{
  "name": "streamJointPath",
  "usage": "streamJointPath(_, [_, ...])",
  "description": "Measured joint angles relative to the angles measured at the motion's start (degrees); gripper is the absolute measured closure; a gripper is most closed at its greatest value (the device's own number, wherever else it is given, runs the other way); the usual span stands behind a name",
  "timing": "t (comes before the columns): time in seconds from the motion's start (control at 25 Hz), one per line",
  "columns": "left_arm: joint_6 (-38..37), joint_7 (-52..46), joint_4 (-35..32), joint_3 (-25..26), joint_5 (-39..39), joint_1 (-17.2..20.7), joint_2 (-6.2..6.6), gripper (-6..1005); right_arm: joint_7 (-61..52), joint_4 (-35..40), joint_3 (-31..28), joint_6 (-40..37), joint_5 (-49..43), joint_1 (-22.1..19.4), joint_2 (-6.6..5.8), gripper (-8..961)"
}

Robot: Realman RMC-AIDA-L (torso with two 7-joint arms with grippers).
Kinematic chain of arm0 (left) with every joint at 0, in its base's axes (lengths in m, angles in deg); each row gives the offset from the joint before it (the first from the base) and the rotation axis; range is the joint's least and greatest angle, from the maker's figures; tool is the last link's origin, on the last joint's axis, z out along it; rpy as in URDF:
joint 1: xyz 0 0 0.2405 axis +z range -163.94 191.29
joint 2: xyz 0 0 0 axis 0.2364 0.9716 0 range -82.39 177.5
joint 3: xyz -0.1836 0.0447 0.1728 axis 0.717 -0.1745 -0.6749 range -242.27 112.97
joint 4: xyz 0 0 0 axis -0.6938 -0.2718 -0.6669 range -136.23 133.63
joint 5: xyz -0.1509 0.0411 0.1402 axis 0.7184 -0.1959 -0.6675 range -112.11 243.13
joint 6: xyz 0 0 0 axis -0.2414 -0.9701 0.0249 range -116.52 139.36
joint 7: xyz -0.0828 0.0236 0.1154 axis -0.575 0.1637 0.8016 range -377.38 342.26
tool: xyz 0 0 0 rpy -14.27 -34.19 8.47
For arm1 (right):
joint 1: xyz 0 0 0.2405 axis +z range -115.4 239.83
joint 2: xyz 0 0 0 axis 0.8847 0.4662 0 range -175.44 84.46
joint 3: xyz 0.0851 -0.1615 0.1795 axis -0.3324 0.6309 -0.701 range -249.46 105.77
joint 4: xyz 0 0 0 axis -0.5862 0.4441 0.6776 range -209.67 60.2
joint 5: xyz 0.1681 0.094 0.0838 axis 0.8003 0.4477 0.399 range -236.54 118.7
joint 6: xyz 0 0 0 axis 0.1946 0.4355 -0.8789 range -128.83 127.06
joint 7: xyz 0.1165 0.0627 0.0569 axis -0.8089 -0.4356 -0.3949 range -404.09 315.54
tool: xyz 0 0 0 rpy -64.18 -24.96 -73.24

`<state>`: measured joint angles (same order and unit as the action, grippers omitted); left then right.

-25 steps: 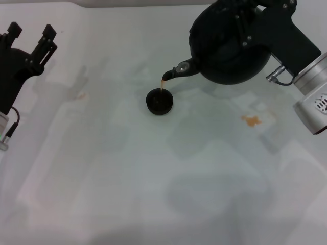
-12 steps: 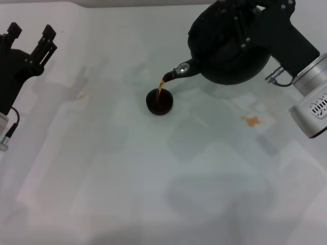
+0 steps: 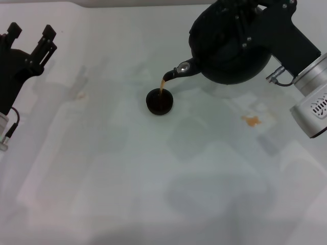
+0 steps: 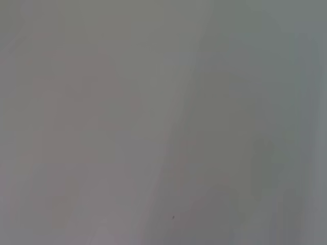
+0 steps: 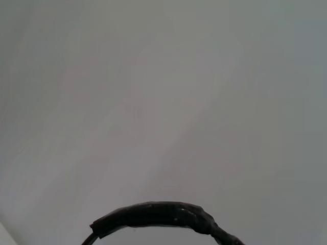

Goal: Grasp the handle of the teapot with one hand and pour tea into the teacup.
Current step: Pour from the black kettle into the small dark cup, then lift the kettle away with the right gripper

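My right gripper [image 3: 241, 9] is shut on the handle at the top of the black teapot [image 3: 230, 56] and holds it tilted in the air at the back right. The gripper hides the handle in the head view. In the right wrist view, part of the handle [image 5: 158, 217] shows as a black arc. A thin amber stream of tea [image 3: 163, 84] runs from the spout [image 3: 177, 71] down into the small dark teacup [image 3: 159, 101] on the white table. My left gripper [image 3: 31, 30] is open and empty at the far left.
An orange-brown stain [image 3: 251, 120] lies on the table [image 3: 153, 178] below the teapot's right side. A fainter small stain [image 3: 80, 95] lies at the left. The left wrist view shows only the bare pale surface.
The tea stream grew thicker and darker half a second ago and is thin again now. The teapot and both arms have barely moved.
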<state>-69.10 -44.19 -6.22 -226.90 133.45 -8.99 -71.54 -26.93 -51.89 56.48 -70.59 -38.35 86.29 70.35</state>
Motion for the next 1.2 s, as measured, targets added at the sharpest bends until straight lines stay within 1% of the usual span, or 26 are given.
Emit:
streamJointPath(0.96, [0.00,0.00,-0.50,0.00,0.00,0.06,0.00,137,0.09,-0.11,-0.08,0.02,0.01,-0.18,0.00,829])
streamJointPath(1.08, [0.08,0.00,-0.62,0.00,0.00,-0.02,0.00,137,-2.02,-0.21,0.04,0.49,0.07,-0.25,0.00,829])
streamJointPath(1.16, [0.27,0.00,-0.62,0.00,0.00,-0.11,0.00,137,-5.78,-0.46,-0.07,0.75,0.09,-0.27,-0.02,829])
streamJointPath(1.2, [0.37,0.00,-0.62,0.00,0.00,-0.15,0.00,137,-9.62,-0.62,-0.14,0.79,0.12,-0.27,-0.05,829])
